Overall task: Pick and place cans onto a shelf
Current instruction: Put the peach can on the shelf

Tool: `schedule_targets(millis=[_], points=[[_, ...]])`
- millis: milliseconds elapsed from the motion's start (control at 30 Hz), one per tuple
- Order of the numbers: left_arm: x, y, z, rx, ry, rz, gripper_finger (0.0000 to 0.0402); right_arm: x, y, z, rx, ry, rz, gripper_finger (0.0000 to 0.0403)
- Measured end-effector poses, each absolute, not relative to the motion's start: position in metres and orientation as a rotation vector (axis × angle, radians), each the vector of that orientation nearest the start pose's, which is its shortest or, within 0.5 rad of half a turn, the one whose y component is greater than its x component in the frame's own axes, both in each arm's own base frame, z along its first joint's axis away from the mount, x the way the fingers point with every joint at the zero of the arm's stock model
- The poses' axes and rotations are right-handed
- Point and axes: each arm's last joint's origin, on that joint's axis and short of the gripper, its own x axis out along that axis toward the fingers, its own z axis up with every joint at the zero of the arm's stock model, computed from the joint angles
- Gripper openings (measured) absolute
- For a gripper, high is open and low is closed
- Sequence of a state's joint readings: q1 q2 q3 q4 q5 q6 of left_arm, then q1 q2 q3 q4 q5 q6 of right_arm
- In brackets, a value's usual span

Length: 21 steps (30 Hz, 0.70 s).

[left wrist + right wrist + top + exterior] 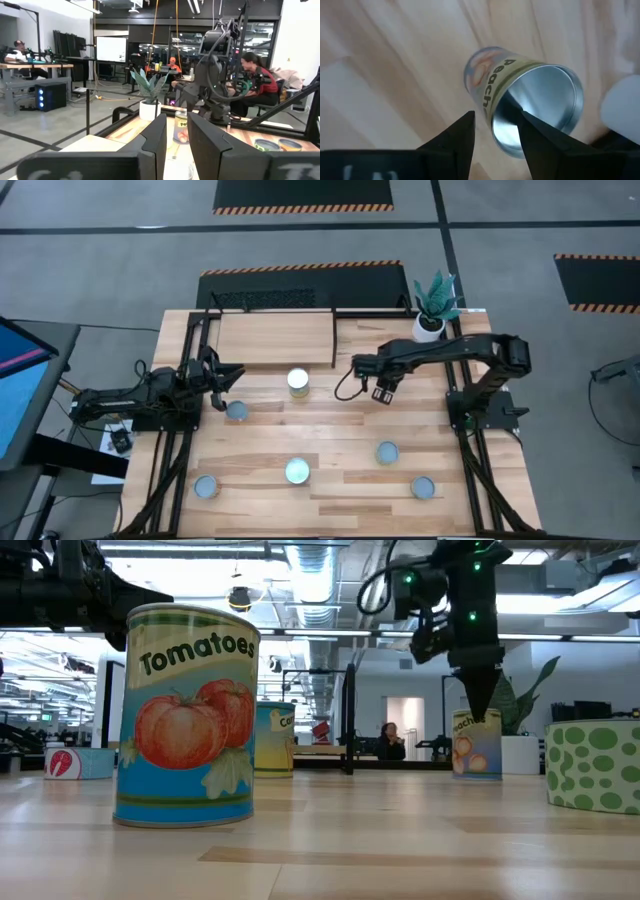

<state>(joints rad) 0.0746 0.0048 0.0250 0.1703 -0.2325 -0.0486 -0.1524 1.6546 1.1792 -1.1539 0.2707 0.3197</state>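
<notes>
The light-wood shelf (275, 335) stands at the table's far side. Six cans show from above: one (298, 382) just in front of the shelf, one (238, 410) near my left gripper, several along the near side, such as (298, 471). A seventh, a peaches can (520, 100), stands upright on the table under my right gripper (383, 393). That gripper points down, open, one finger beside the can and one over its top. My left gripper (228, 376) is open and empty, by the shelf's left end. My right gripper comes at the peaches can from above, its fingertips (478, 705) level with the can's top rim (492, 117). I cannot tell whether they touch it. The can stands upright on the table (477, 745).
A white pot with a green plant (432, 320) stands near the table's far right corner, close behind my right arm. In the low view a tomatoes can (185, 720) stands nearest, a green-dotted can (595, 765) to the right. People sit in the room beyond.
</notes>
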Motion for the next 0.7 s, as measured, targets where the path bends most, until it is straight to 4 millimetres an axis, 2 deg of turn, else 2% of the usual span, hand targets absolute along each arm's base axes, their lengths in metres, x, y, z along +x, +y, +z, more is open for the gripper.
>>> schedule_targets(millis=[100,233,367,533,700], points=[[0.093,0.014,0.188,-0.063,-0.198,0.301,0.0068,0.280,-0.051,0.205,0.114,1.580,-0.642,0.0169],[0.093,0.014,0.188,-0.063,-0.198,0.301,0.0068,0.280,-0.052,0.205,0.115,1.556,-0.693,0.0150],[0.093,0.014,0.188,-0.063,-0.198,0.301,0.0068,0.278,-0.051,0.210,0.134,1.527,-0.706,0.0103],[0.093,0.014,0.188,-0.063,-0.198,0.301,0.0068,0.276,-0.050,0.215,0.154,1.501,-0.695,0.0020],[0.093,0.014,0.188,-0.063,-0.199,0.301,0.0068,0.278,-0.050,0.219,0.147,1.506,-0.672,0.0007]])
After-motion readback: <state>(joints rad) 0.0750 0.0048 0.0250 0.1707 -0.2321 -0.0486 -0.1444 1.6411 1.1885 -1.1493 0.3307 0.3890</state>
